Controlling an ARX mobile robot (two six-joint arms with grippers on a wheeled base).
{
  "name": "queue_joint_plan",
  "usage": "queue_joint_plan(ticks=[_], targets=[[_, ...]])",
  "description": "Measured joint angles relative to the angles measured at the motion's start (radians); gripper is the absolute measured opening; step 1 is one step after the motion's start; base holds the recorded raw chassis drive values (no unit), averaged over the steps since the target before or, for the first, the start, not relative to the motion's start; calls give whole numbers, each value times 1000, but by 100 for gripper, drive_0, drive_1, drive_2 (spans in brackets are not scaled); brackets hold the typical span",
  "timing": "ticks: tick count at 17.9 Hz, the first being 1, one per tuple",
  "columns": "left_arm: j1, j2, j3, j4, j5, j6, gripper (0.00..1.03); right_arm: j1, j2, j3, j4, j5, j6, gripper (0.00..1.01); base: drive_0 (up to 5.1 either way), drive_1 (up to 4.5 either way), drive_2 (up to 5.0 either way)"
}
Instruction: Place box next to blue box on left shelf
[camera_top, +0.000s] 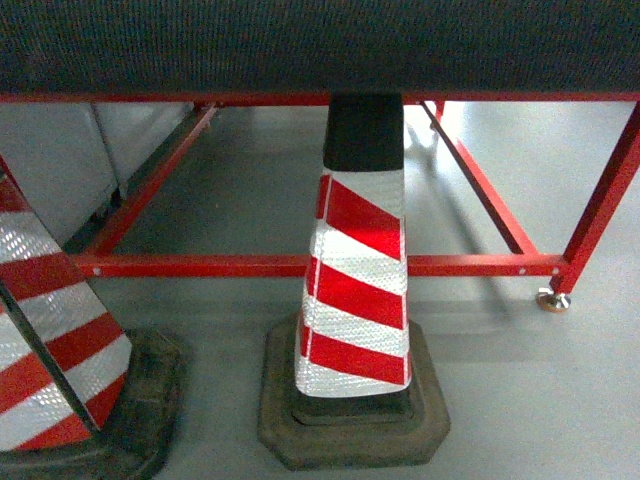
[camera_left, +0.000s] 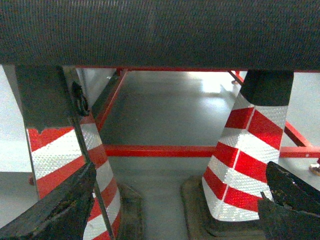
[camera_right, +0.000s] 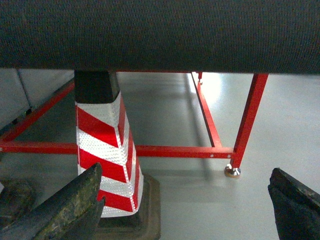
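Neither the box nor the left shelf shows in any view, so where the box lies relative to either gripper cannot be told.

The left gripper (camera_left: 172, 210) stands wide open: its two dark fingers (camera_left: 55, 212) sit at the bottom corners of the left wrist view, holding nothing. Between them the grey floor (camera_left: 165, 115) and two red-and-white striped cones are seen, the left cone (camera_left: 65, 150) and the right cone (camera_left: 245, 160), each on a dark base.

The right gripper (camera_right: 185, 210) is likewise spread wide and holds nothing, one finger (camera_right: 60, 207) low on the left, the other at the lower right edge. One cone (camera_right: 102, 155) stands just behind the left finger.

In the head view a cone (camera_top: 358, 290) stands in the middle, in front of a red frame (camera_top: 300, 265) with a foot (camera_top: 553, 300) at its right leg. A dark textured surface (camera_top: 320, 45) fills the top of all views.
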Motion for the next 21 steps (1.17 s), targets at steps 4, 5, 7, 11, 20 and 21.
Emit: queue_joint_plan(ticks=[4, 5, 7, 11, 20, 21], targets=[[0, 0, 0, 1, -2, 2, 98, 0, 0, 0, 0, -2, 0, 98, 0, 0, 0], [0, 0, 0, -1, -2, 2, 98, 0, 0, 0, 0, 0, -1, 98, 0, 0, 0], [0, 0, 0, 0, -1, 3, 98, 0, 0, 0, 0, 0, 0, 98, 0, 0, 0], [0, 0, 0, 0, -2, 3, 98, 0, 0, 0, 1, -1, 0, 98, 0, 0, 0], [0, 0, 0, 5, -2, 3, 98, 0, 0, 0, 6, -1, 0, 98, 0, 0, 0], [0, 0, 0, 3, -1, 3, 98, 0, 0, 0, 3, -1, 0, 98, 0, 0, 0]])
